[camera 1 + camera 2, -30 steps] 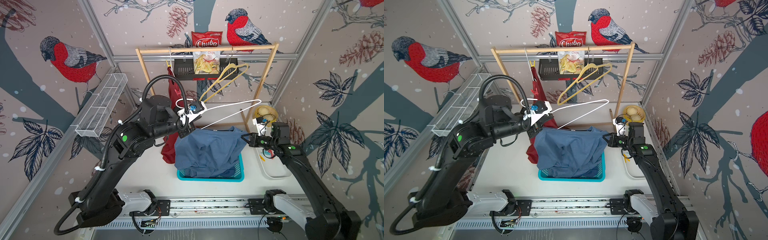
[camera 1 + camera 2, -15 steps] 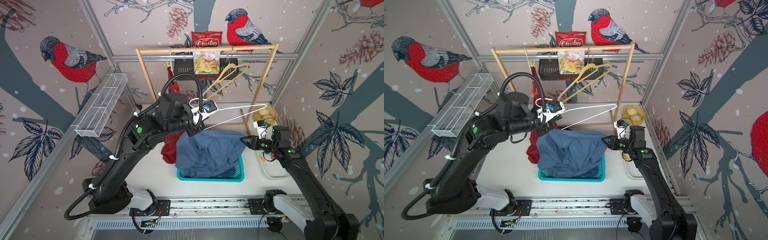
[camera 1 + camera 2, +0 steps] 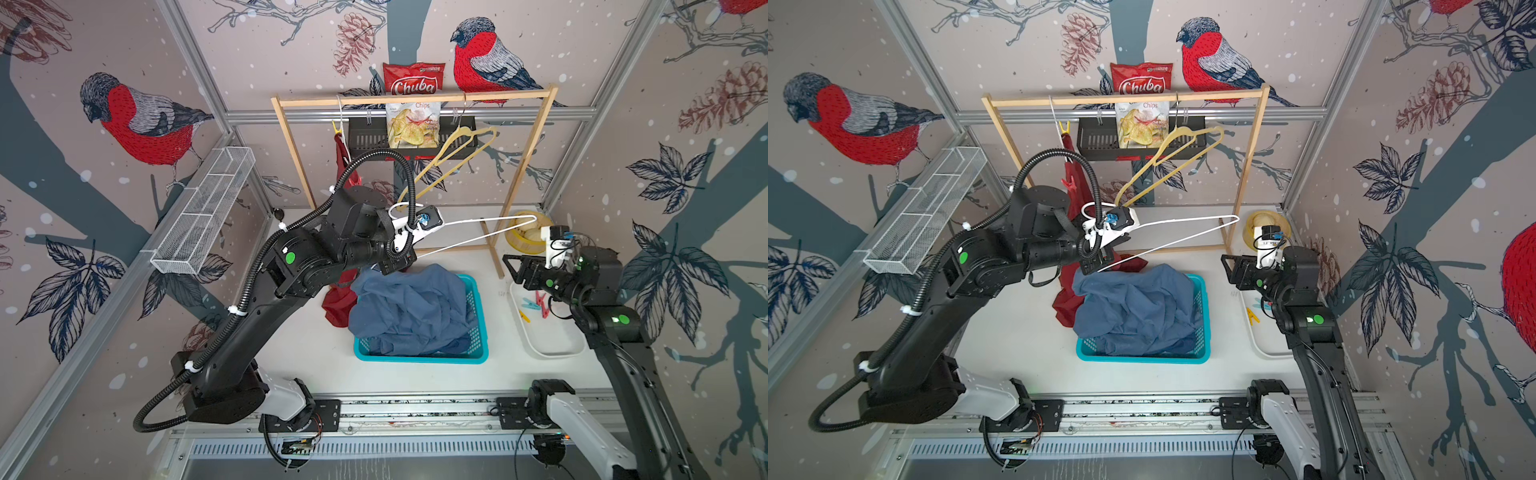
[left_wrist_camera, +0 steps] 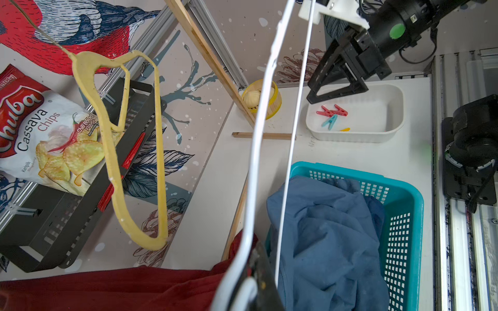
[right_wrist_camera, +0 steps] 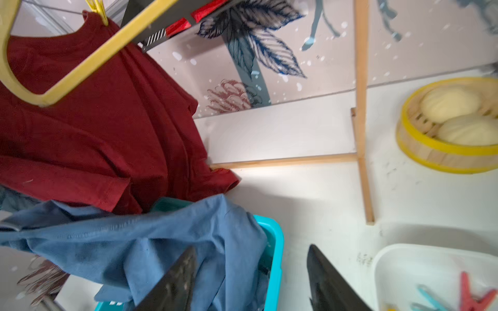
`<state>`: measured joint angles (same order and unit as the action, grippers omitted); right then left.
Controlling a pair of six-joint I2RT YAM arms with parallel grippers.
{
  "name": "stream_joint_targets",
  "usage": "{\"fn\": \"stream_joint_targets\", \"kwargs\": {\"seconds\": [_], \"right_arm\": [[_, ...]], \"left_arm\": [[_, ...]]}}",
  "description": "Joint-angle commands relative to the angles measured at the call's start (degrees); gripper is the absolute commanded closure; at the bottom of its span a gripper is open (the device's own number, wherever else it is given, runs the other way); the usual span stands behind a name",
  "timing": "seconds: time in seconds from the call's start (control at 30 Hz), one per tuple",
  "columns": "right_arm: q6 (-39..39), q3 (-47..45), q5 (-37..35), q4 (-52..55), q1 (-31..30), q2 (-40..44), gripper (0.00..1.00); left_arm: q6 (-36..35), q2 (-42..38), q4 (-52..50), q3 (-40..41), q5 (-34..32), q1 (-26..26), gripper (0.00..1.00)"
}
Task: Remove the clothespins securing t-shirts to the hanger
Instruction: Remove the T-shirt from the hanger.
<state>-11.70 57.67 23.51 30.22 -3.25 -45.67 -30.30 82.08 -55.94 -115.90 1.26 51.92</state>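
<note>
My left gripper is shut on the neck of a bare white wire hanger, held in the air over the blue t-shirt heaped in the teal basket. A dark red t-shirt hangs from the rack, pinned by a yellow clothespin and a red clothespin. My right gripper stands open and empty between the basket and the white tray. In the tray lie two red clothespins, a light blue one and a yellow one.
A wooden rack stands at the back with an empty yellow hanger and a black basket with a chip bag. A yellow-rimmed steamer with buns sits back right. A wire basket is on the left wall.
My right gripper's jaws went from shut to open, and it drew slightly right toward the tray. My left arm carried the white hanger slightly rightward.
</note>
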Motion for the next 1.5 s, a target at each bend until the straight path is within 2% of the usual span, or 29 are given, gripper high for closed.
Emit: {"fn": "stream_joint_targets", "kwargs": {"seconds": [0.0,0.2,0.33,0.5,0.6,0.67,0.73,0.9,1.0,1.1,1.2,1.3,1.47], "right_arm": [[4.7,6.3,-5.9,4.1,0.3,0.7,0.35],[8.8,20.4,-8.6,8.3,0.2,0.8,0.33],[8.1,22.0,-5.1,7.2,0.2,1.5,0.32],[3.2,14.9,-0.9,2.4,0.1,3.4,0.32],[-4.0,5.5,7.3,-5.1,-0.3,4.6,0.36],[-9.5,-1.1,9.5,-10.7,-2.6,5.1,0.39],[-11.0,-4.7,4.3,-12.6,-9.0,5.2,0.39],[-7.5,-2.9,-21.2,-9.6,-32.4,1.2,0.37],[-6.7,-1.4,-28.6,-9.7,-40.1,-2.2,0.38],[-6.3,-0.9,-35.7,-11.1,-46.5,-3.6,0.43],[-3.8,0.5,-40.8,-13.1,-51.1,-1.1,0.47],[-0.5,4.0,-42.4,-11.5,-53.5,0.7,0.49],[6.4,13.6,-38.4,-2.3,-55.5,-3.0,0.49]], "left_arm": [[-1.1,0.2,0.2,0.3,-0.6,0.5,1.0],[-1.1,0.0,0.5,2.0,-0.8,1.1,1.0],[-0.9,-0.3,1.2,2.5,-0.4,1.5,1.0],[1.0,-3.3,3.9,3.0,-0.6,1.5,1.0],[3.6,-8.0,8.5,6.5,-2.6,1.5,1.0],[6.1,-11.1,11.2,9.5,-4.7,1.5,1.0],[8.9,-13.7,12.2,11.9,-7.5,1.3,1.0],[16.7,-16.1,7.3,15.4,-13.6,-1.9,1.0],[20.6,-17.7,7.5,19.9,-10.8,-5.2,1.0],[22.9,-18.1,8.8,23.6,-6.1,-5.6,1.0],[23.2,-15.9,6.5,23.9,-1.9,-5.6,1.0],[22.0,-12.6,3.2,22.7,1.1,-5.7,1.0],[20.6,-7.8,0.9,20.6,6.1,-5.7,1.0]]}}
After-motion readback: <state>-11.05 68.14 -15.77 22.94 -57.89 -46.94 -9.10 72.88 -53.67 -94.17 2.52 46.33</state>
